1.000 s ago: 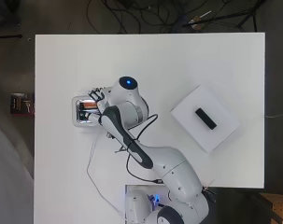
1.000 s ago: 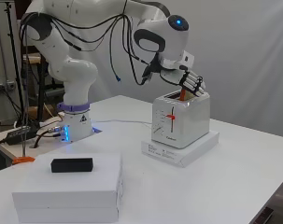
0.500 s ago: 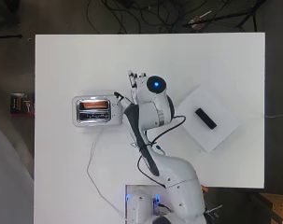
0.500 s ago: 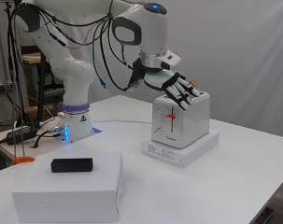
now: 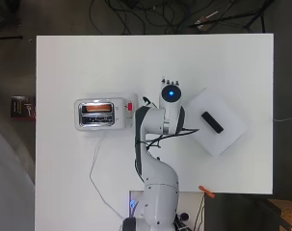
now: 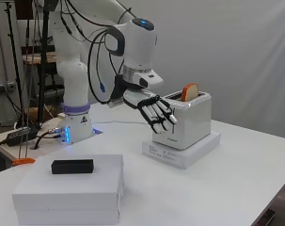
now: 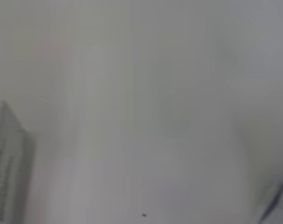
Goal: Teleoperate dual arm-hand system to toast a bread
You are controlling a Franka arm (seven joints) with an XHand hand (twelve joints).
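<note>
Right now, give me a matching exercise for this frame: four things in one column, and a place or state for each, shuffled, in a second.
Things:
1. bread slice
2. hand
3. black block
4. toaster

Places or states:
A. lying on top of the white box
B. standing on a flat white base
C. sticking up out of a toaster slot
D. open, holding nothing, in the air beside the toaster

Pairs: 1-C, 2-D, 3-A, 4-B
</note>
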